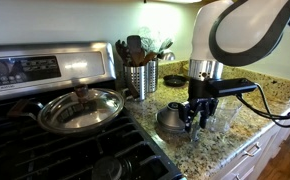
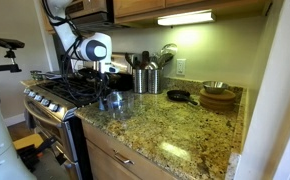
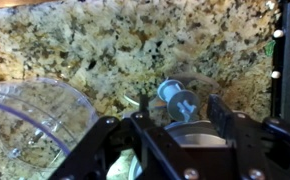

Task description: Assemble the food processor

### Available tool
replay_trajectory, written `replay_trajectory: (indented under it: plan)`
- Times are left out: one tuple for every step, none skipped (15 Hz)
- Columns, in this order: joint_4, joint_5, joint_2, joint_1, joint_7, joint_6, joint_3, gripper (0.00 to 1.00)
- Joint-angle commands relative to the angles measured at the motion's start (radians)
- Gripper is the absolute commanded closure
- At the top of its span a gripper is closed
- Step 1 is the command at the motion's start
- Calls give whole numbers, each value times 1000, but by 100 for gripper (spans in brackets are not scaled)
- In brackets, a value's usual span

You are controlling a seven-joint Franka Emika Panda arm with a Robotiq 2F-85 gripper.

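Here the black two-finger gripper (image 1: 198, 121) is seen pointing downward, low over a speckled granite countertop (image 1: 217, 146), just to the side of a gas stove (image 1: 45, 140). The fingers are held spread apart and nothing is grasped between them. The food processor is found in three separate parts on the countertop: a pale blue blade piece stands below the gripper, a dark grey, shiny dome-shaped top (image 1: 171, 120) is placed just beside the gripper on the stove side, and a clear plastic cup-like bowl (image 1: 223, 116) stands upright just beside it on the opposite side. In the wrist view the pale blue blade piece is seen in the gap between the fingers; whether it is touched by them cannot be told. On the stove a wide steel pan with a glass lid (image 1: 80, 110) is placed, and a perforated steel utensil holder (image 1: 140, 80) filled with tools stands behind the dome-shaped top, near the wall.
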Motion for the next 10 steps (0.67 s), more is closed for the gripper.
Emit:
replay_trajectory:
  plan:
    - [-6, -20, 0, 21, 36, 26, -20, 69]
    - [-5, -17, 0, 21, 34, 26, -20, 75]
    - [-4, -17, -1, 20, 32, 26, -19, 82]
    - [-3, -14, -1, 19, 27, 24, -19, 88]
    - [-2, -15, -3, 18, 28, 21, -20, 92]
    - [-4, -16, -9, 18, 28, 19, -21, 87]
    - [-8, -10, -18, 17, 20, 14, -18, 87]
    - [-12, -4, -33, 17, 17, 4, -15, 87]
    - [-14, 13, -44, 15, 2, -8, -9, 87]
    - [-20, 35, -65, 12, -14, -13, -2, 87]
